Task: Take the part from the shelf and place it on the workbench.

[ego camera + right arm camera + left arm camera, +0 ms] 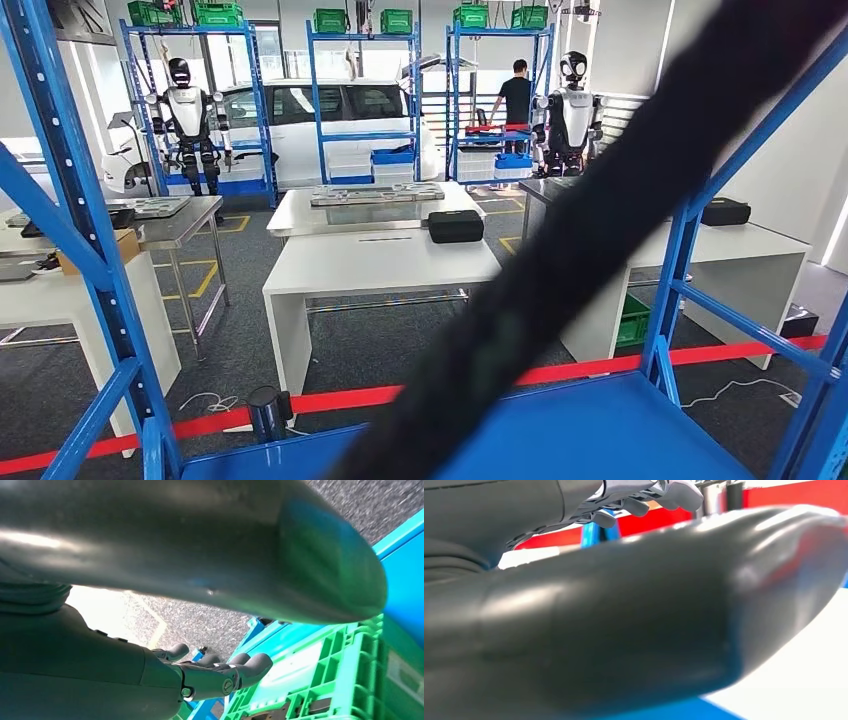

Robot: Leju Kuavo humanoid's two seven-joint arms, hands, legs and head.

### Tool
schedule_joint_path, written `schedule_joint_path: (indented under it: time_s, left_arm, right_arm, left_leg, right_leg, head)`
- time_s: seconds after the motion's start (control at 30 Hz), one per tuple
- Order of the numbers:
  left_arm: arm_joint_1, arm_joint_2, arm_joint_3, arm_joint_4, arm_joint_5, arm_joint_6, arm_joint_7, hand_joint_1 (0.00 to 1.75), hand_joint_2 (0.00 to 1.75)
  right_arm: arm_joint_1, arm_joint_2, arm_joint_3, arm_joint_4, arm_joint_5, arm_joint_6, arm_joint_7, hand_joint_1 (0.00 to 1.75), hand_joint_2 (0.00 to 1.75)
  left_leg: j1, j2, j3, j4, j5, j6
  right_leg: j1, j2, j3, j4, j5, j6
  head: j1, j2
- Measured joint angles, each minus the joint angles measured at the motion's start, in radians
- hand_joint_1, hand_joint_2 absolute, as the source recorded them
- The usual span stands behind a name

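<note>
I am seeing both hands (644,497) (220,672) holding nothing (fingers loosely curled), a dark strap (600,230) crossing the blue shelf (90,250).

Probably workshop — shelving (345,100), workbenches (380,265)

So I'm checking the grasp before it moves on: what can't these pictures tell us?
- Head view: a blurred black strap crosses the frame, hiding much of the blue shelf.
- Left wrist view: the thumb hides the left hand grip.
- Right wrist view: right hand contact is unclear.
</note>
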Motion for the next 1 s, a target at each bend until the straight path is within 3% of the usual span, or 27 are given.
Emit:
schedule_joint_path:
  time_s: [0.13,0.23,0.33,0.43,1.0]
  left_arm:
    - [-0.002,-0.002,0.007,-0.001,0.001,0.001,-0.003,0.0,0.0]
    - [-0.001,-0.003,0.008,0.0,0.001,0.001,-0.003,0.0,0.0]
    - [-0.001,-0.003,0.008,0.0,0.001,0.001,-0.003,0.0,0.0]
    - [-0.001,-0.003,0.008,0.0,0.001,0.001,-0.003,0.0,0.0]
    - [0.013,-0.041,0.008,0.0,-0.038,0.039,0.003,0.0,0.0]
  right_arm:
    - [-0.002,-0.001,0.0,0.0,0.0,-0.001,-0.002,0.0,0.0]
    - [-0.002,-0.002,0.0,0.0,0.0,-0.001,-0.001,0.0,0.0]
    - [-0.002,-0.002,0.0,0.0,0.0,-0.002,-0.001,0.0,0.0]
    - [-0.002,-0.002,0.0,0.0,0.0,-0.002,-0.001,0.0,0.0]
    - [0.002,-0.002,-0.003,0.0,0.002,-0.009,-0.001,0.0,0.0]
  left_leg:
    - [0.002,-0.003,0.011,-0.024,0.016,-0.001]
    - [0.001,-0.003,0.01,-0.025,0.016,0.007]
    - [0.0,-0.003,0.01,-0.024,0.016,0.012]
    - [-0.001,-0.003,0.01,-0.024,0.016,0.013]
    - [0.0,-0.002,0.01,-0.024,0.017,0.013]
  right_leg:
    - [0.002,-0.001,0.015,-0.029,0.016,-0.039]
    - [0.002,-0.001,0.021,-0.041,0.021,-0.025]
    - [0.0,-0.001,0.025,-0.049,0.024,-0.001]
    - [-0.001,-0.001,0.025,-0.051,0.025,0.01]
    - [0.0,-0.001,0.022,-0.045,0.024,0.012]
  head:
    - [0.002,0.0]
    - [0.003,0.0]
    - [0.003,0.0]
    - [0.002,0.0]
    - [0.002,0.0]
